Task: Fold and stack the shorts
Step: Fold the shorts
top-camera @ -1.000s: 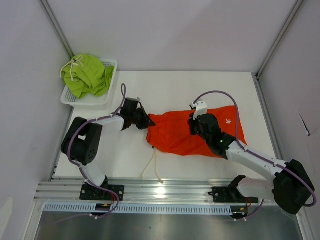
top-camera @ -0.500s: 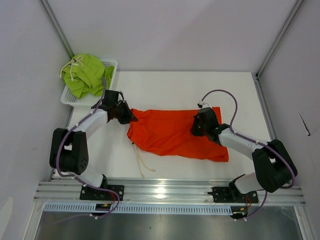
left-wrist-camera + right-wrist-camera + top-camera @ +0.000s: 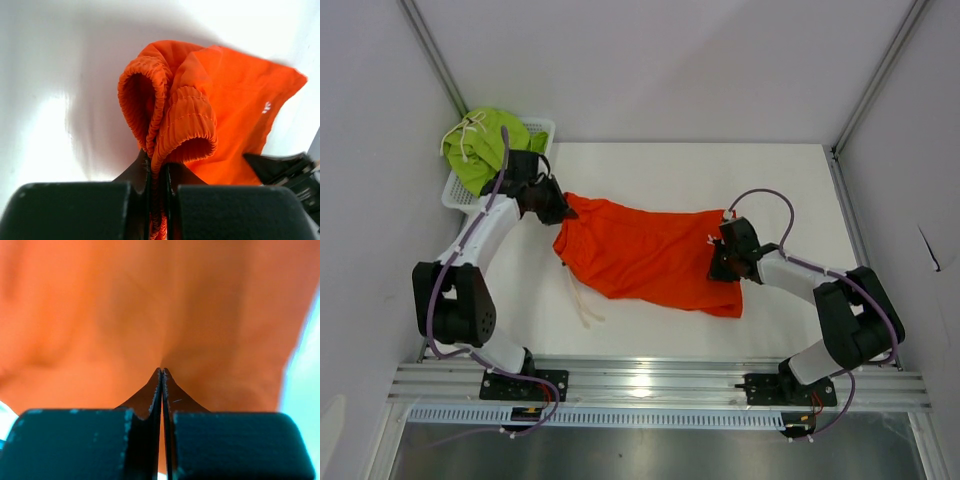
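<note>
Right wrist view: just blurred cloth. Beside basket [image 3: 544, 126], left gripper [image 3: 558, 212] pinches waistband of orange shorts [image 3: 645, 262]; right gripper [image 3: 161, 371] hovers empty over their end away from basket

White arm links [image 3: 485, 232], black joints [image 3: 450, 300], purple cables [image 3: 761, 191], matte black jaws

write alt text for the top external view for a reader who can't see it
A pair of orange shorts lies stretched across a white table, the left hand pinching the waistband and the right hand empty just above the opposite end. A heap of green shorts sits in a white basket at the far left corner.
</note>
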Available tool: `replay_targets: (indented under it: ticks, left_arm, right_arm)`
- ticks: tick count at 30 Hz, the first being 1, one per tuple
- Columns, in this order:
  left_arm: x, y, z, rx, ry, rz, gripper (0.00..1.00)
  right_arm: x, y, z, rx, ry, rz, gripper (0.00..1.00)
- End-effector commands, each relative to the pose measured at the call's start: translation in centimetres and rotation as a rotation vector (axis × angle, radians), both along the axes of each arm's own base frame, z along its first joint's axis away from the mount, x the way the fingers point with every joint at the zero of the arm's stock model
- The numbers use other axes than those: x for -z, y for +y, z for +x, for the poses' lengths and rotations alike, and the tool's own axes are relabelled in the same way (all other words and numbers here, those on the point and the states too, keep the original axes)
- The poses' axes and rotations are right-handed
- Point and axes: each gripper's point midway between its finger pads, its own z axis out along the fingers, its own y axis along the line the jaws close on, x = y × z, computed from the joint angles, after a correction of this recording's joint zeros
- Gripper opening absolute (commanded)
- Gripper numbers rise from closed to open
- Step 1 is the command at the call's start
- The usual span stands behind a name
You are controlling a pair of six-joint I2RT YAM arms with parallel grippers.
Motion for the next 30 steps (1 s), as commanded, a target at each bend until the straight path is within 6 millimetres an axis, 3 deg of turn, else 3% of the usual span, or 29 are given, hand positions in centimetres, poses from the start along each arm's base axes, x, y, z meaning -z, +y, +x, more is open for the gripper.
replay_targets:
  ticks: [1,6,8,10,11,14,19,30]
  left_arm:
    - [-2.7,1.8,0.4,-0.029,-0.025,0.066,0.00]
    - [-3.8,2.9,1.3,-0.056,-0.018,0.078,0.00]
    - [-3.8,2.9,1.5,-0.055,-0.017,0.082,0.00]
    - [-3.2,3.0,1.6,-0.056,-0.007,0.088,0.00]
    - [-3.0,3.1,1.7,-0.055,-0.008,0.091,0.00]
    - [-1.8,3.1,1.7,-0.047,0.011,0.098,0.00]
    - [-0.6,3.3,1.8,-0.051,0.027,0.107,0.00]
    - [-1.2,3.8,1.8,-0.069,0.015,0.135,0.00]
  right_arm:
    - [0.2,0.3,-1.8,-0.024,0.016,-0.049,0.00]
    - [0.7,-0.1,-3.3,-0.025,0.006,-0.154,0.00]
    - [-0.1,0.1,-3.4,-0.030,-0.024,-0.121,0.02]
    - [-0.8,0.0,-3.6,-0.026,-0.046,-0.083,0.20]
    - [-1.1,0.2,-3.8,-0.035,-0.045,-0.059,0.33]
    - [-2.2,-0.2,-3.9,-0.020,-0.068,-0.033,0.42]
    - [-3.1,-0.6,-4.0,-0.003,-0.073,-0.014,0.46]
    - [-1.1,-1.2,-4.1,0.037,-0.015,0.015,0.45]
